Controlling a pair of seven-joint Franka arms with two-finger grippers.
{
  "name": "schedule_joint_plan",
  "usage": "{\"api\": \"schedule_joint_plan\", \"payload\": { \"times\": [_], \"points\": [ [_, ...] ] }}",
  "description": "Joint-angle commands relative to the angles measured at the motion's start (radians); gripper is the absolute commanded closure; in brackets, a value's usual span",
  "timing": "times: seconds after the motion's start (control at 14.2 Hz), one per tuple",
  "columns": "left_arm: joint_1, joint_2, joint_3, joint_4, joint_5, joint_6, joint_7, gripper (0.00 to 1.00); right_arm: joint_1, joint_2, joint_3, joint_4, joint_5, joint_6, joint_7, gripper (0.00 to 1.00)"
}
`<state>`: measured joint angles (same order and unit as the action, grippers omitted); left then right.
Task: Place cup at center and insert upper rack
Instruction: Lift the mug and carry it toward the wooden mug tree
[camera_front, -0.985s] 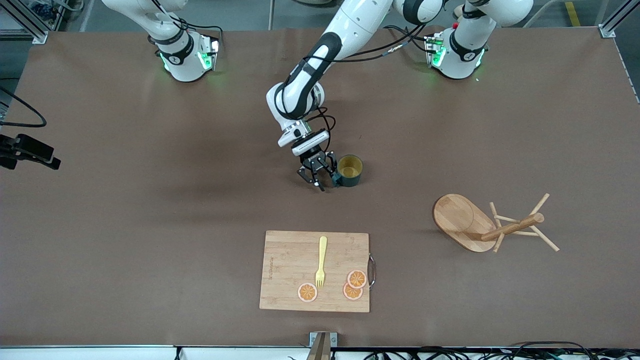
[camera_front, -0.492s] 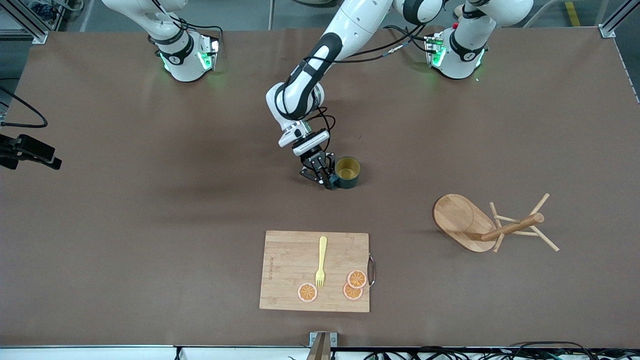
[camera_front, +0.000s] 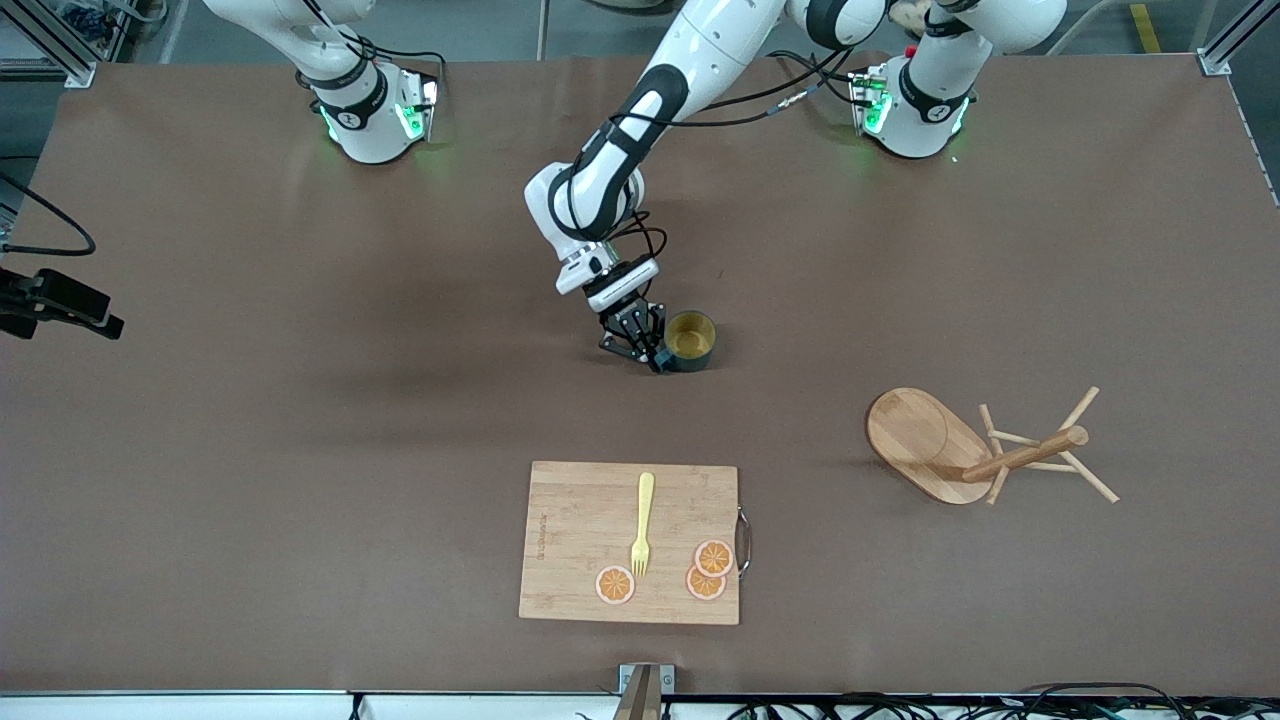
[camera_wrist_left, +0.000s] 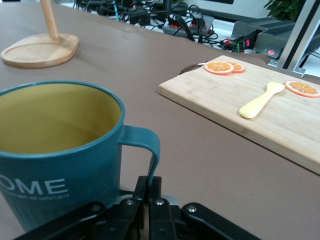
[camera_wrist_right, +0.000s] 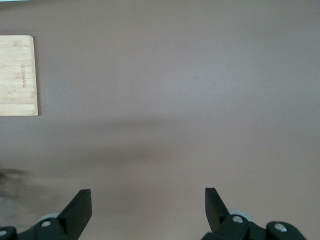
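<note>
The dark teal cup (camera_front: 690, 340) with a mustard inside stands upright near the table's middle. My left gripper (camera_front: 655, 358) is shut on its side handle (camera_wrist_left: 150, 145), beside the cup toward the right arm's end. In the left wrist view the cup (camera_wrist_left: 60, 150) fills the near side and my left gripper (camera_wrist_left: 151, 186) pinches the handle. The wooden mug tree (camera_front: 925, 440) stands upright toward the left arm's end, nearer the front camera than the cup; its base (camera_wrist_left: 40, 50) also shows in the left wrist view. My right gripper (camera_wrist_right: 148, 200) is open over bare table.
A bamboo cutting board (camera_front: 570, 520) lies nearer the front camera than the cup, with a yellow fork (camera_front: 642, 525) and orange slices (camera_front: 714, 557) on it. The board's corner (camera_wrist_right: 17, 75) shows in the right wrist view. The brown table (camera_front: 300, 450) spreads around.
My left gripper, open around the cup's handle before, has shut on it. The cup has shifted slightly toward the right arm's end.
</note>
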<state>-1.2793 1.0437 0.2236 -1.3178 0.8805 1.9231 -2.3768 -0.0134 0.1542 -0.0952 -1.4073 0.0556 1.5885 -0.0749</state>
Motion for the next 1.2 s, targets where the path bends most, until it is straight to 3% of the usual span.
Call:
{"api": "schedule_joint_plan", "payload": {
  "times": [0.0, 0.49, 1.13],
  "points": [
    [0.011, -0.057, -0.001, 0.002, -0.067, 0.0, 0.027, 1.0, 0.003, -0.035, -0.005, -0.038, 0.013, 0.005, -0.003, 0.0],
    [0.101, -0.269, 0.0, -0.001, -0.357, 0.0, 0.215, 1.0, 0.004, -0.036, -0.005, -0.038, 0.013, 0.004, -0.003, 0.0],
    [0.34, -0.568, -0.004, -0.07, -0.702, 0.0, 0.398, 1.0, 0.004, -0.036, -0.005, -0.041, 0.004, 0.025, -0.014, 0.0]
  ]
}}
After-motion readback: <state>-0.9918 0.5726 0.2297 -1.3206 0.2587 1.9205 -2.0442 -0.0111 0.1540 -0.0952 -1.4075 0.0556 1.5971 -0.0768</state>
